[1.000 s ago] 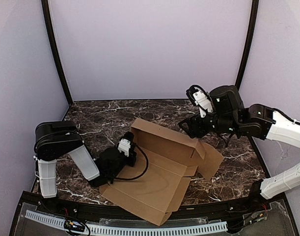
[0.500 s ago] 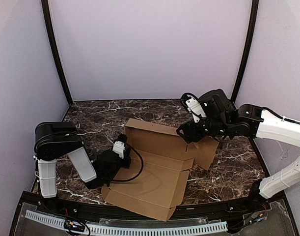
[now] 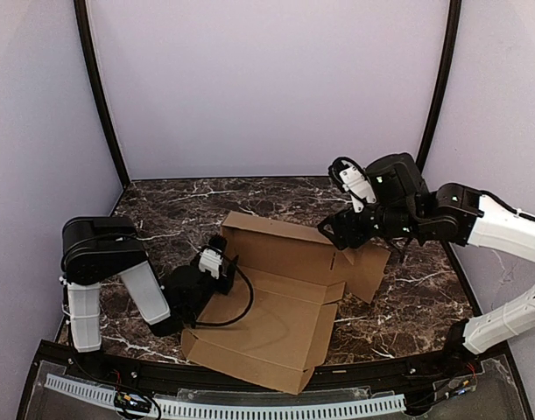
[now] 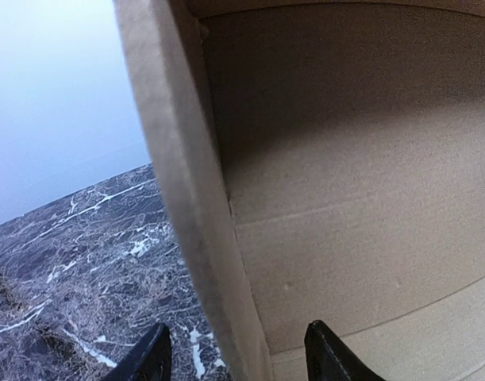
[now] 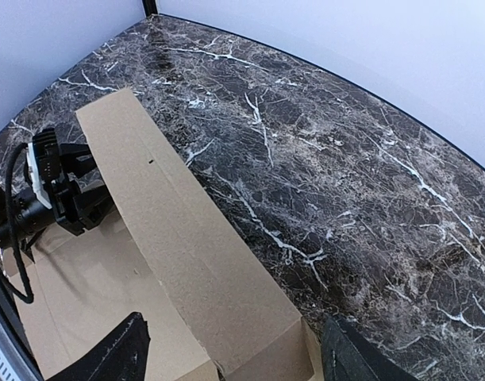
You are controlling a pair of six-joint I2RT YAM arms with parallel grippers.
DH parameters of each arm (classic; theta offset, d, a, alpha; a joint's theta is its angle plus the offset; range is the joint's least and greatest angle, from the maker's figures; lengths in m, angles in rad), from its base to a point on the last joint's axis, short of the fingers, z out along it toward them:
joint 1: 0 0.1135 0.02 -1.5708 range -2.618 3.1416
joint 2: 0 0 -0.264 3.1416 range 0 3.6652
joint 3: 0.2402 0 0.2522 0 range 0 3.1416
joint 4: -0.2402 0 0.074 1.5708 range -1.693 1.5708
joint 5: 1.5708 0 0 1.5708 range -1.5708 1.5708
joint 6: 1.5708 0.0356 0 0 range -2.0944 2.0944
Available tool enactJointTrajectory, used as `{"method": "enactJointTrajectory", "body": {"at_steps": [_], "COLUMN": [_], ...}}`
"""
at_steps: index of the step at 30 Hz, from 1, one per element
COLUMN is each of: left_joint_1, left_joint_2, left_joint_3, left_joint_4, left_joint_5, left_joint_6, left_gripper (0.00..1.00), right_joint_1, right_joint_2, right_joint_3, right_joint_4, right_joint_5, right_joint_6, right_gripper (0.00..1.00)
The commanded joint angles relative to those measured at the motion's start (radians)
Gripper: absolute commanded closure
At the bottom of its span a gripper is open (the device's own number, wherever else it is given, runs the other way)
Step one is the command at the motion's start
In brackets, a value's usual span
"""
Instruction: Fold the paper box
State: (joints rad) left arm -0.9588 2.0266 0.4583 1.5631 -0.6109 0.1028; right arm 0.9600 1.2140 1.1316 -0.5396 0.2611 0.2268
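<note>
You see the long panel of the paper box running diagonally over the dark marble table, your right gripper straddling its near end (fingers spread wide), the left gripper by its far end, pale wall beyond.

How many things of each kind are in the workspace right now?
paper box: 1
grippers: 2 (left gripper, right gripper)
Total: 3
</note>
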Motion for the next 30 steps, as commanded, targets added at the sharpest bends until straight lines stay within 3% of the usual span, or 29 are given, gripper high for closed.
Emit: {"method": "enactJointTrajectory", "body": {"at_steps": [1, 9, 30], "left_joint_1": [0.025, 0.071, 0.077], "left_joint_2": [-0.034, -0.049, -0.107], "left_joint_3": [0.034, 0.076, 0.030], "left_joint_4": [0.016, -0.026, -0.078], "left_joint_5": [0.046, 0.118, 0.199], "left_joint_6": [0.029, 0.031, -0.030], "left_gripper": [0.43, 0.50, 0.98], "right_joint_1": [-0.007, -0.008, -0.007], "right_joint_2": [-0.035, -0.057, -0.053], "right_joint_3": [-0.017, -0.039, -0.046], "right_joint_4": [-0.012, -0.016, -0.021], "right_joint_5": [-0.010, -0.013, 0.015], "right_joint_6": [0.033, 0.046, 0.049], "right_gripper": [0.27, 0.27, 0.27]}}
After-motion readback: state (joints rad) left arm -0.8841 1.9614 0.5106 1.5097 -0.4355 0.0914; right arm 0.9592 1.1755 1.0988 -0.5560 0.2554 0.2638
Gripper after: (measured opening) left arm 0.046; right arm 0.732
